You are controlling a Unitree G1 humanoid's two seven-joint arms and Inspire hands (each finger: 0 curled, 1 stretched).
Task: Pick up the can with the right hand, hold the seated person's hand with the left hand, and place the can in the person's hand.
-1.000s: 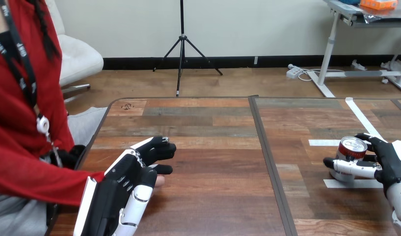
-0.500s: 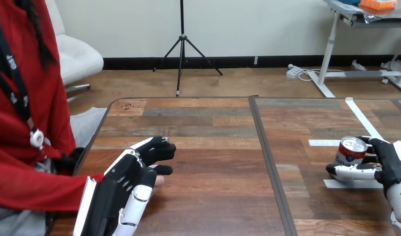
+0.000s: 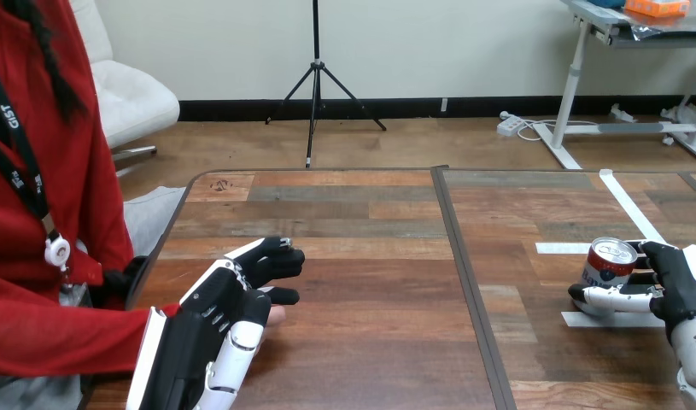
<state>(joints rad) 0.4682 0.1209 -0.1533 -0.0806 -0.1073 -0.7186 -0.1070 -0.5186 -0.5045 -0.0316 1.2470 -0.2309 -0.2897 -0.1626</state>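
The short cylindrical metal can [image 3: 607,266], with a red and white body and a silver lid, stands at the wooden table's [image 3: 370,222] right side by a white tape strip [image 3: 578,319], its long axis near vertical and its lid facing up. The right hand [image 3: 679,286] clasps it, thumb across the near side and fingers [image 3: 654,253] curled behind (one second ago a white lower band showed beneath the thumb; the thumb now covers most of it). The left hand [image 3: 225,303] remains over the person's hand [image 3: 278,314] at the table's left; whether it grips cannot be told.
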